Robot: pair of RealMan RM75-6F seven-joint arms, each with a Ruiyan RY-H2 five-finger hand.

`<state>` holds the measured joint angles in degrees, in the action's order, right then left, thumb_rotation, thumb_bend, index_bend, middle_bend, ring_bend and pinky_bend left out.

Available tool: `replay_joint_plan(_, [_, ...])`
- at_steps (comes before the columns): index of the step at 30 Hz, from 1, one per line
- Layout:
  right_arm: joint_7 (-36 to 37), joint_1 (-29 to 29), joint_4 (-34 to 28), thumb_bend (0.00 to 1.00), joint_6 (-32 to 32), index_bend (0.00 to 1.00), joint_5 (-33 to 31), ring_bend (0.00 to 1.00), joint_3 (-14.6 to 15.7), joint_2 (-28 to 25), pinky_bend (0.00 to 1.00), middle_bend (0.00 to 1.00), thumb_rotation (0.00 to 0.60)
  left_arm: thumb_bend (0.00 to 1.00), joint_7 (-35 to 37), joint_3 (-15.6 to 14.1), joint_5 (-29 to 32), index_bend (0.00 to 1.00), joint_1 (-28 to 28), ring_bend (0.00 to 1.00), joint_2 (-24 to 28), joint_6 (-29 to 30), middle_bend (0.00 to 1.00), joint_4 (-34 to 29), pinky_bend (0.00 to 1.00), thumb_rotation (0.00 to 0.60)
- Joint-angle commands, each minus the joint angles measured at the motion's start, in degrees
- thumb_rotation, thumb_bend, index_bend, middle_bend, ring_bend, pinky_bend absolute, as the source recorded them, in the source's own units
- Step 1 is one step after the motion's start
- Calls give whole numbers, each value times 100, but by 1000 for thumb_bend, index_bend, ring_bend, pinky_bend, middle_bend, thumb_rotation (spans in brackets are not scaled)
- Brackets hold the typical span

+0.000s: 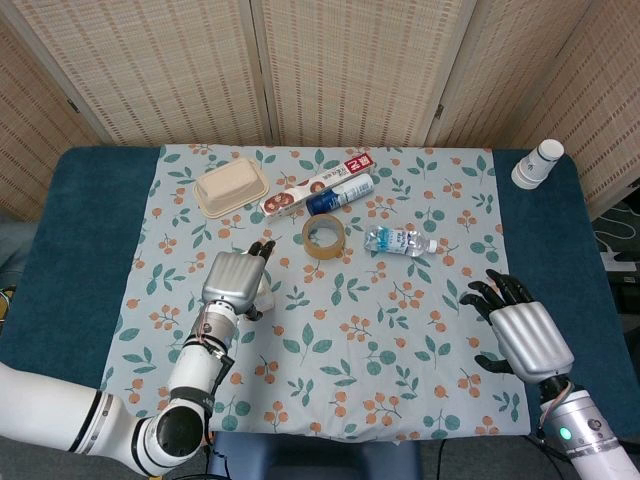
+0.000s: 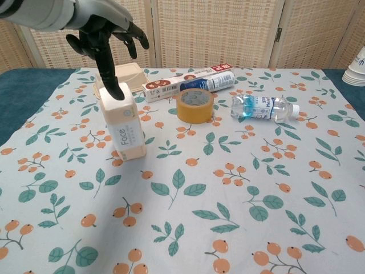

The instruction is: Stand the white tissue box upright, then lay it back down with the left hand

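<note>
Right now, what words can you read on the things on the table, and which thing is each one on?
"Face": on the front of the tissue box, in the chest view.
Long red and white box: has print, too small to read.
Water bottle label: blurred, unreadable.
Blue and white tube: print too small to read.
Tape roll, tan tray, paper cups: no words visible.
</note>
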<state>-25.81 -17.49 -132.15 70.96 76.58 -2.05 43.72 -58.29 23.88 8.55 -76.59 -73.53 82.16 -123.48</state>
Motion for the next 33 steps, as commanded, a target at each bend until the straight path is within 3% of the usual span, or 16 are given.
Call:
replay_joint_plan(1, [26,2,5,74,-3,296,-5,0,-10,-9,109,153,600,137,228,-125,-148,0,25,913,-322,155,98,323,985,600])
replay_joint_plan(13, [179,31,-4,74,-51,297,57,0,-10,-97,109,153,600,138,117,-168,-202,0,13,919,-828,352,120,912,992,600])
replay_joint_plan(29, [306,54,-2,74,-58,297,80,0,-46,-161,109,153,600,136,-160,95,59,0,124,924,-1196,526,121,1517,1000,600])
replay_joint_plan(33, [340,51,6,74,-73,297,85,0,-58,-169,109,153,600,137,-218,280,206,0,181,924,-1165,458,120,1477,1000,600])
